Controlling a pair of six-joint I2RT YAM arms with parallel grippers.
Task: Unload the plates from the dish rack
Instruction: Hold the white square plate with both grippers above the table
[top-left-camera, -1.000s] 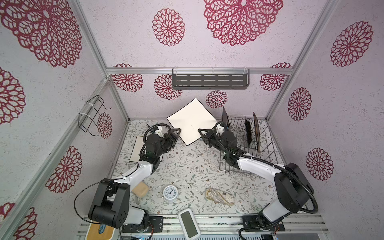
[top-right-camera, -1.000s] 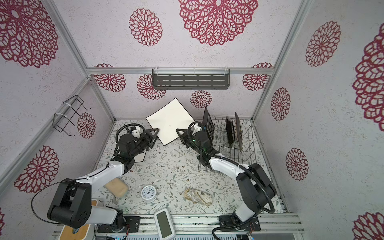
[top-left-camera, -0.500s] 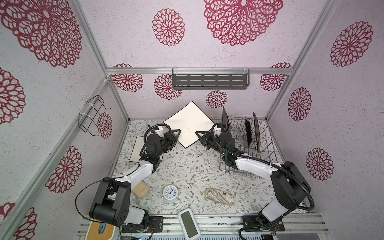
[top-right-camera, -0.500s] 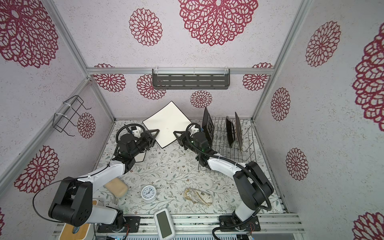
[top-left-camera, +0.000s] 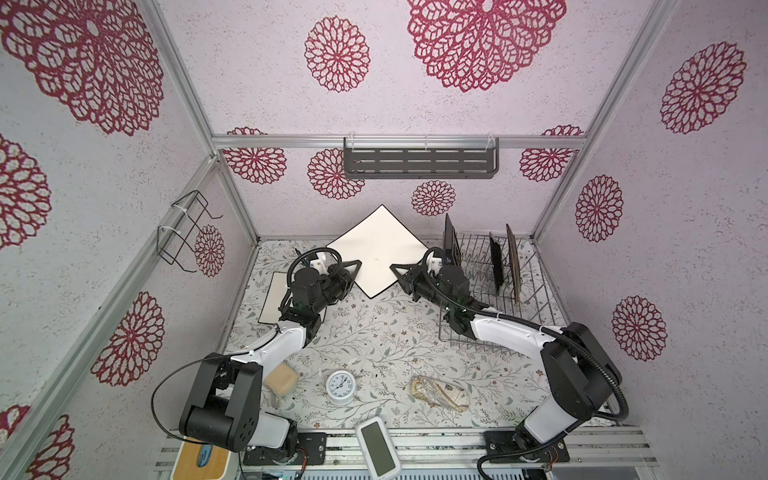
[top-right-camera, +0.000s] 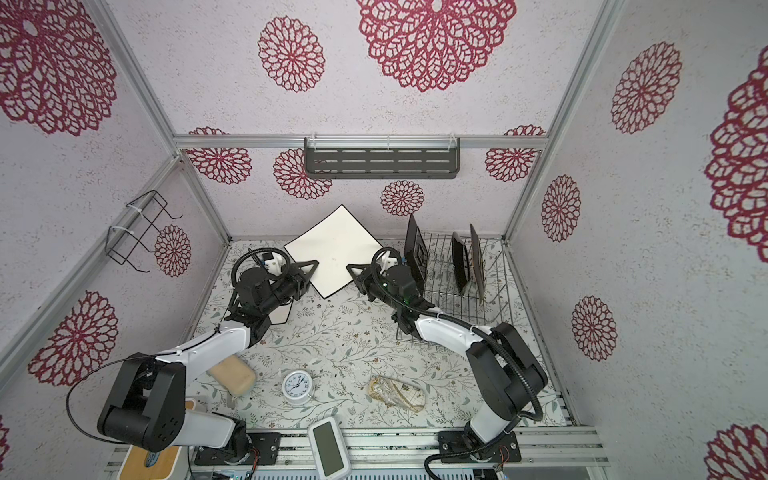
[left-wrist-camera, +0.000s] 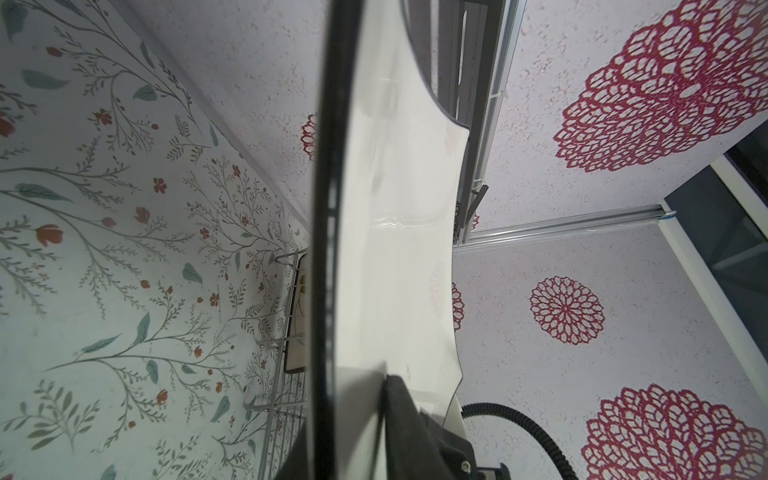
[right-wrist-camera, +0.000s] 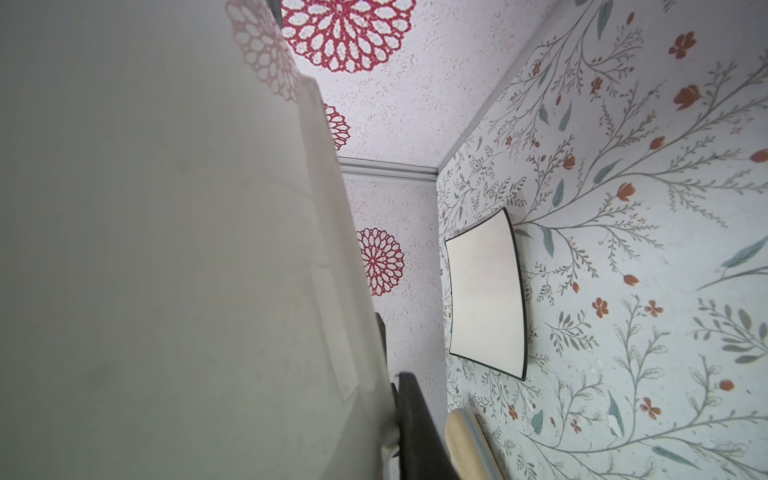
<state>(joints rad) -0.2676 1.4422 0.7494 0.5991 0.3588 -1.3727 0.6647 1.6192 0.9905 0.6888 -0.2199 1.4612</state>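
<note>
White square plate (top-left-camera: 376, 249): aloft over the middle of the bench's (top-left-camera: 374, 332) far edge, tilted, one corner raised toward the back wall; out of the dish rack (top-left-camera: 478, 291), not yet set down.
Left pincer (top-left-camera: 354, 266): at the plate's left corner, seemingly clamped on it.
Right pincer (top-left-camera: 398, 270): pressed together on the opposite corner.
Reason for the two-corner hold: probably a handover from the rack side toward the left edge.
Flat white plate (top-left-camera: 272, 303): face up by the bench's left edge, likely the spot for unloaded ones.
Rack: at the bench's far right corner.
Upright plates (top-left-camera: 496, 266): three standing on edge, propped by the tines, awaiting removal.
Both top views: whole layout, both arms, both gripped corners at once.
Left wrist view only: held plate edge-on, a black finger (left-wrist-camera: 409, 432) flat against its white face; also a cream painted plate (left-wrist-camera: 300, 316) behind rack wires, seen only on edge from above.
Right wrist view only: the held plate's underside close up, the flat plate beyond.
</note>
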